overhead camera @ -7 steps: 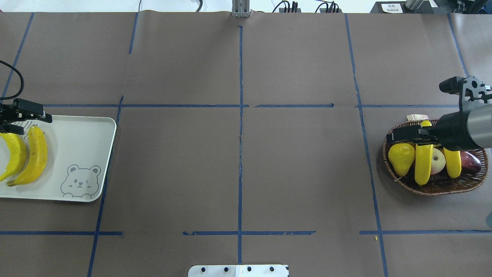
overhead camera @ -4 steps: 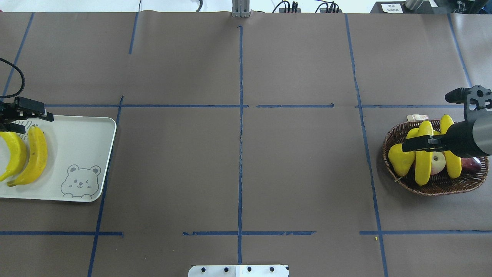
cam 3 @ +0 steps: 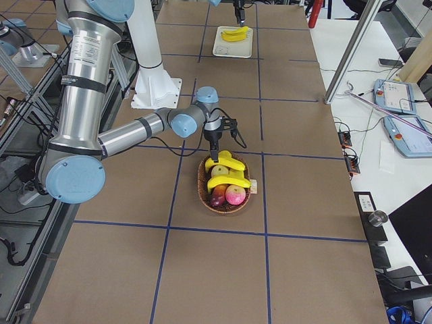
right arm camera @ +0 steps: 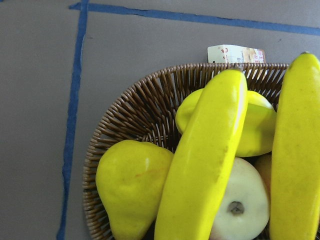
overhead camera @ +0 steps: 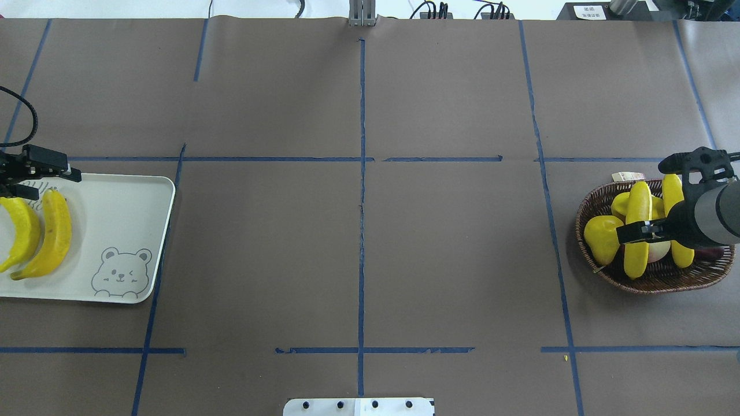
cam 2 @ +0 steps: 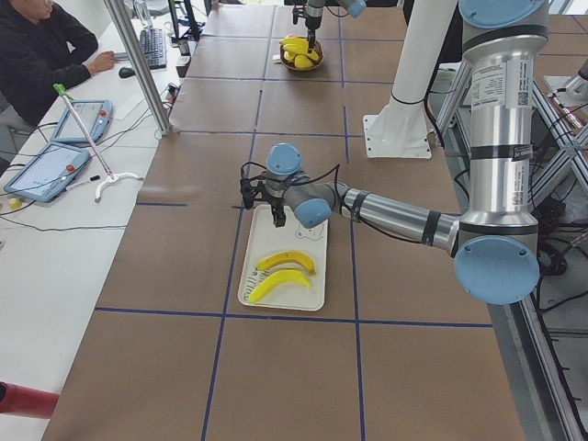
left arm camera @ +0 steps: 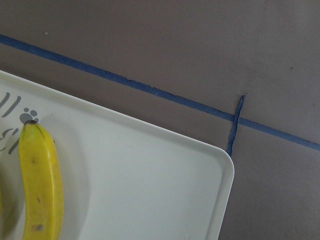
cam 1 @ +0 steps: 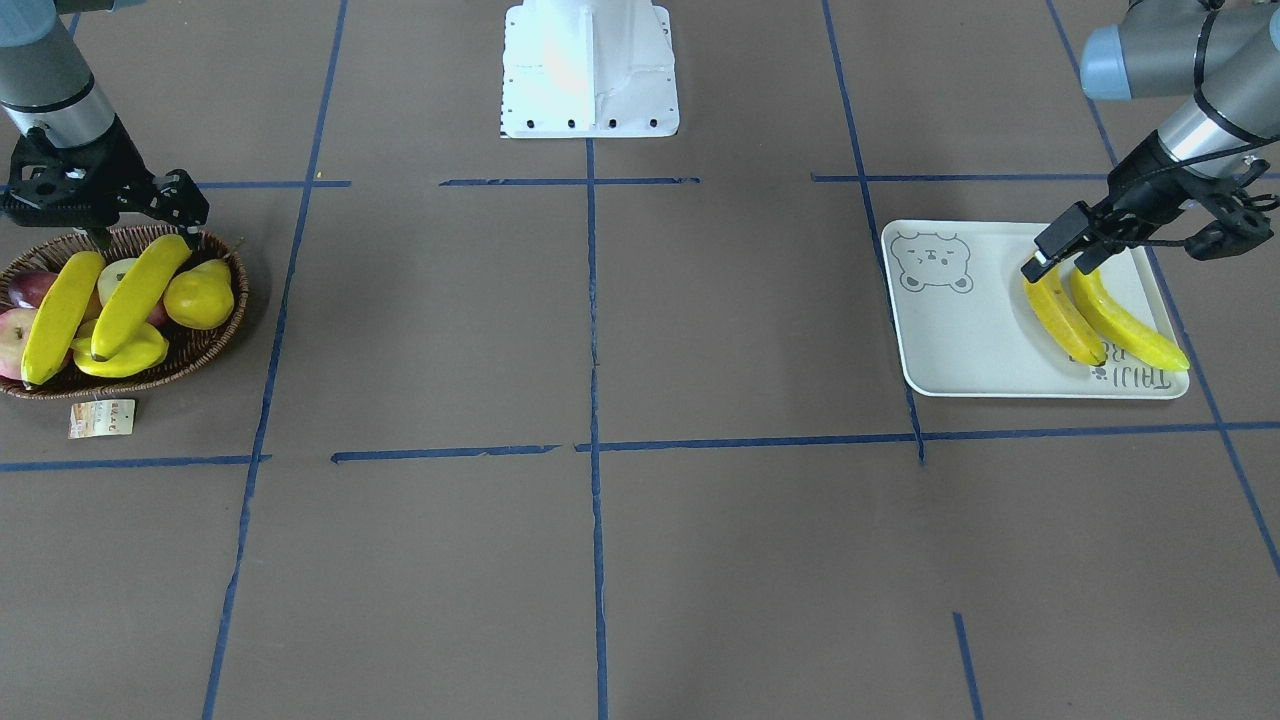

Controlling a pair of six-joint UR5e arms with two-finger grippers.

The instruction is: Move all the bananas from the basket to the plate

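Note:
Two bananas (overhead camera: 636, 231) (overhead camera: 673, 208) lie across the other fruit in the brown wicker basket (overhead camera: 659, 280) at the right. They fill part of the right wrist view (right arm camera: 210, 160). My right gripper (overhead camera: 673, 228) hovers above them, open and empty. Two more bananas (overhead camera: 55, 231) (overhead camera: 20, 231) lie side by side on the white bear plate (overhead camera: 115, 219) at the left. My left gripper (overhead camera: 20, 173) hangs open and empty over the plate's far edge, high above their stem ends. The left wrist view shows one banana (left arm camera: 40, 180) and the plate's corner (left arm camera: 150, 175).
The basket also holds a yellow pear (overhead camera: 601, 237), a yellow starfruit (overhead camera: 621, 202), a pale apple (overhead camera: 656, 249) and a dark red fruit (overhead camera: 708, 249). A paper tag (overhead camera: 627, 176) lies at its far rim. Blue tape lines cross the brown table.
My right gripper has moved from the basket's far rim toward the robot side, over the bananas. The bananas have not moved. My left gripper is almost still.

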